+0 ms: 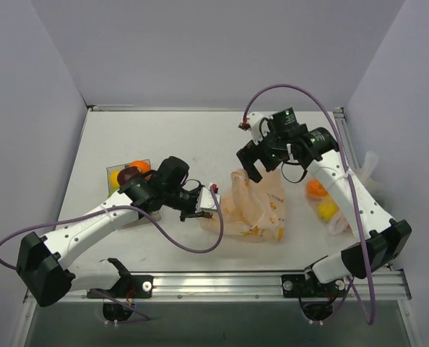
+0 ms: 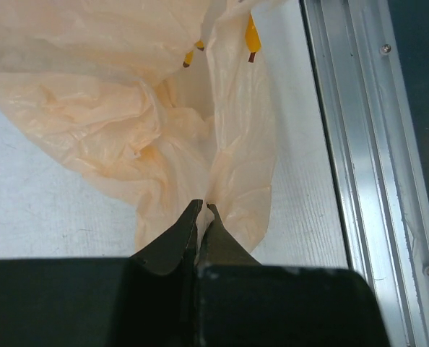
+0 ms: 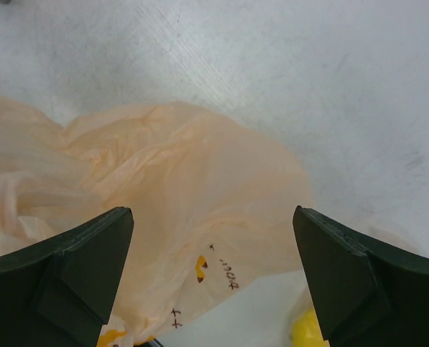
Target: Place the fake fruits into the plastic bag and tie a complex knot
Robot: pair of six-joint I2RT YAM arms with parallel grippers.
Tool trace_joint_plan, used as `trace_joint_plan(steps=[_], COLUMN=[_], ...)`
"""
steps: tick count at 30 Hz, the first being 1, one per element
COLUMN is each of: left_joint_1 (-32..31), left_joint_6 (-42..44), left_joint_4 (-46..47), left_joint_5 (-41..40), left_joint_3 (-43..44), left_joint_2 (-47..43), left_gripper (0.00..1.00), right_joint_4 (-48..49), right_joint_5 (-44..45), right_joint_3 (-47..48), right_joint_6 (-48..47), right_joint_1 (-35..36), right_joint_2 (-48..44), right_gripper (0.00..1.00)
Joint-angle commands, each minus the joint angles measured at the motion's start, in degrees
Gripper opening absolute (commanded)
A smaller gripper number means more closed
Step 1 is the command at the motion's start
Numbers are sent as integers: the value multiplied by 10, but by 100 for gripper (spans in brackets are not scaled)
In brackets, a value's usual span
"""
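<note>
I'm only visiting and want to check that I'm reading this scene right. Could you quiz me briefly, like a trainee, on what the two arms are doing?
1. True or false: the left gripper is shut on the plastic bag's edge.
2. The right gripper is: A) open over the bag; B) shut on a fruit; C) resting on the table.
3. What colour is the fruit beside the orange fruit near the right arm?
Key: 1 true; 2 A; 3 yellow.

Lab cell: white walls [image 1: 27, 108], aluminium rail [image 1: 222, 279]
</note>
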Motion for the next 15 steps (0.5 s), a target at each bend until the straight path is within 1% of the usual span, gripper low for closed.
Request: trace_joint_plan(steps=[1, 5, 9, 10, 11, 12, 13, 15], left_joint_1=[-2, -2, -2, -2, -2, -2, -1, -2], left_joint_6=[18, 19, 22, 21, 21, 21, 19, 18], left_joint_4=[-18, -19, -18, -19, -19, -19, -19, -19], left_joint_5=[-2, -4, -11, -11, -12, -12, -12, -12], left_joint_3=[29, 24, 27, 33, 35, 37, 40, 45], left_joint_2=[-11, -16, -12, -10, -9, -8, -7, -5], left_gripper=[0, 0, 0, 0, 0, 0, 0, 0], right_joint_4=[-77, -104, -107, -110, -116, -128, -156, -171], right_joint_5=[38, 7, 11, -5, -75, -110, -137, -157], right_joint_3=[-8, 1, 13, 20, 32, 55, 65, 59], right_joint_6=[-41, -41, -30, -18, -10, -6, -6, -5], right_joint_1=[-8, -28, -47, -66, -111, -129, -136, -125], right_joint_2=[-38, -68, -78, -77, -76, -67, -63, -67], right_gripper=[100, 100, 100, 100, 100, 100, 100, 100])
